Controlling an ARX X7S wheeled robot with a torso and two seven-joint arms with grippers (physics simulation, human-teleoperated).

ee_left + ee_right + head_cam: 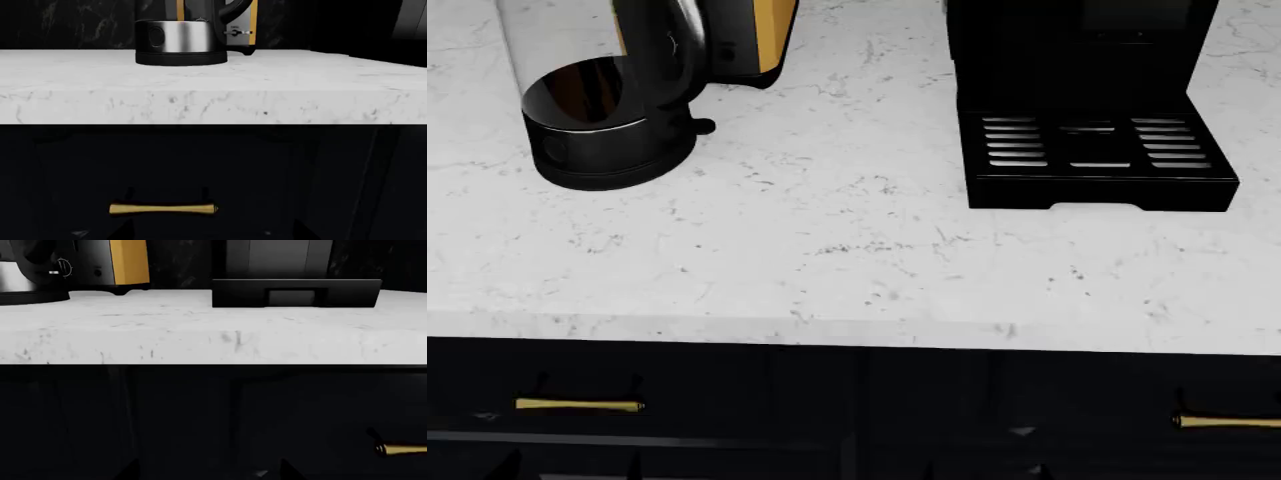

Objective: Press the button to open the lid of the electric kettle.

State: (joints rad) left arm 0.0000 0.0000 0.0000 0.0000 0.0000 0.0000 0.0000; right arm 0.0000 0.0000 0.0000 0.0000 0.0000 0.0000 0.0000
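Both grippers' fingertips show dark at the bottom edge of the views. The head view has the electric kettle (601, 120) at ten o'clock on the countertop (827, 250), the coffee machine (1088, 110) at one o'clock. Left wrist view shows the kettle's lower part and part of the toaster, right wrist view the toaster (120, 262).

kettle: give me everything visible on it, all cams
The electric kettle stands upright at the counter's back left, just in front of the black-and-orange toaster. Visible: clear glass body, brushed-steel lower band, round black base, and part of the curved black handle. Its top is cropped in every view, so lid and button are unseen. Nothing grips it.
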